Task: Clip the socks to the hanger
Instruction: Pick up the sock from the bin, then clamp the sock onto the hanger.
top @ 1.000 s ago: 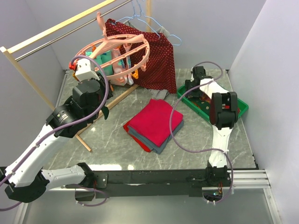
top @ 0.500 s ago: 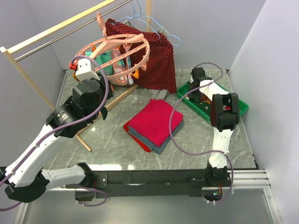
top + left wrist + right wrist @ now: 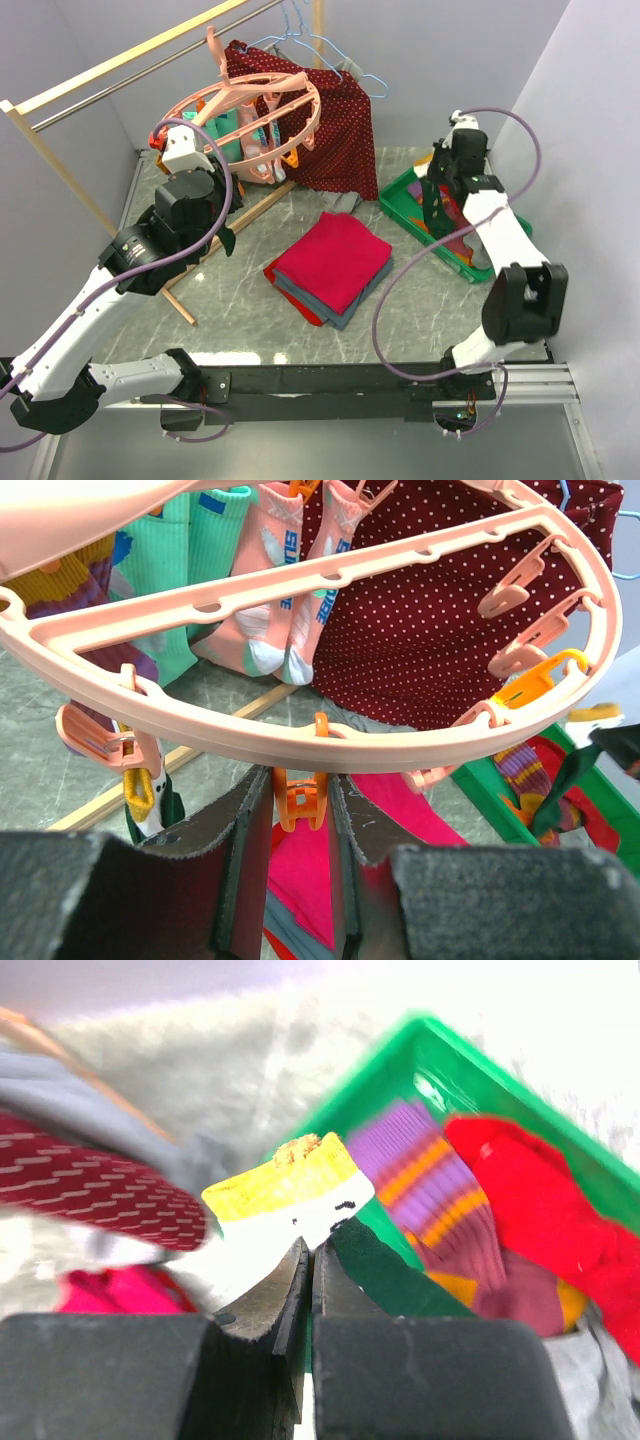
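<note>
The pink round hanger [image 3: 252, 104] hangs from the metal rod, with teal and pink socks [image 3: 290, 600] clipped to it. My left gripper [image 3: 300, 782] is under its rim [image 3: 330, 742], shut on an orange clip [image 3: 300, 800]. Over the green tray [image 3: 398, 203], my right gripper [image 3: 312, 1245] is shut on a dark green sock with a white and yellow cuff [image 3: 300, 1188]. From the left wrist view, that sock [image 3: 570, 775] dangles at the right. A purple-striped sock [image 3: 430, 1175] and a red sock [image 3: 540, 1190] lie in the tray [image 3: 470, 1060].
A folded red and grey cloth stack [image 3: 330, 265] lies mid-table. The dark red dotted garment [image 3: 340, 130] hangs behind the hanger, under light-blue wire hangers [image 3: 320, 45]. A wooden rack leg [image 3: 230, 225] slants across the left side.
My right gripper has shut on the dark green sock and the arm has swung up and right, lifting it off the tray. The left arm has not moved.
</note>
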Robot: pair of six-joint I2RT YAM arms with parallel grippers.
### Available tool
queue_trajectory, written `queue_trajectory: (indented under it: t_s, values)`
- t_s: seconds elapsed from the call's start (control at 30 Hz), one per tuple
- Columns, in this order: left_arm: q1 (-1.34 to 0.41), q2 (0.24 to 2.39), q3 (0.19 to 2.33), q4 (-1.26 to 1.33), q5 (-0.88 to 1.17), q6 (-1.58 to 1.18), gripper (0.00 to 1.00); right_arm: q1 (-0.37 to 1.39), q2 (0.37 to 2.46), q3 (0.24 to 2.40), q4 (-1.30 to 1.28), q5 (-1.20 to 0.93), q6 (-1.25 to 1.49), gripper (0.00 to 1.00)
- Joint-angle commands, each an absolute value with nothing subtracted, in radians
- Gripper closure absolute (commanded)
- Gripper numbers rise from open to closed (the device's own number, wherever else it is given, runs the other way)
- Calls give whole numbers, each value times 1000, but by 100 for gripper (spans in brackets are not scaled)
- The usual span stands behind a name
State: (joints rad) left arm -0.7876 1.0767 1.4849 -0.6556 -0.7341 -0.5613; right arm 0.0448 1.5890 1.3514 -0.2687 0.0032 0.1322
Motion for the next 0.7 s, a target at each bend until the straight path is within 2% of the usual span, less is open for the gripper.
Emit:
queue_trajectory:
  t_s: [0.0,0.17,0.2,0.3,0.47,0.67]
  values:
    - [-785,1062,1493,-644,-713,-546,99,40,1457,1296,-152,-132,120,100]
    - [-784,1058,1494,-637,-707,-542,99,41,1316,1241,-31,-371,144,100]
    - [-785,1060,1494,-634,-706,-543,99,41,1301,1227,-5,-479,188,100]
    - [-785,1060,1491,-624,-698,-540,99,60,1270,1189,78,-592,267,100]
    - [-785,1069,1497,-623,-687,-543,99,149,1233,1111,219,-681,353,100]
    - [-785,1063,1491,-611,-681,-548,99,357,1265,1040,432,-724,480,100]
